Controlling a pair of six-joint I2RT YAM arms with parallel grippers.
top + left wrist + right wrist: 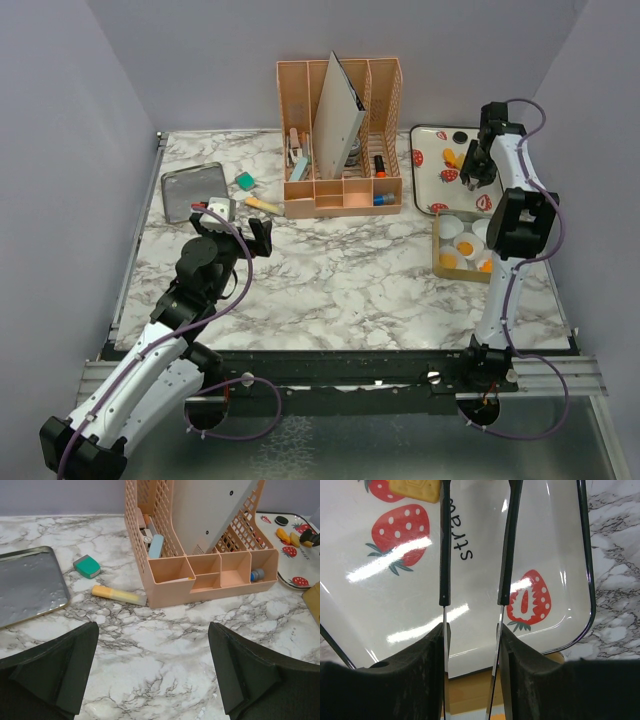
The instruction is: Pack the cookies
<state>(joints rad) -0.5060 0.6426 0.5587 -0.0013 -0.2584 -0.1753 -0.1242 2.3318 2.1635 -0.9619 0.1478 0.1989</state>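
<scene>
Three plain, pale lavender walls close the scene in: a back wall (200,60), a left wall (60,150) and a right wall (610,120), rising around the counter (350,290). The counter has a white marble pattern with grey veins and a slight sheen. A silver metal rail (560,372) runs along its near edge, and a side rail (125,290) runs down its left. A dark crossbar (340,365) lies just in front of the near edge. Below is a grey speckled floor (400,445). The light is soft and even, and shadows on the marble are faint.
</scene>
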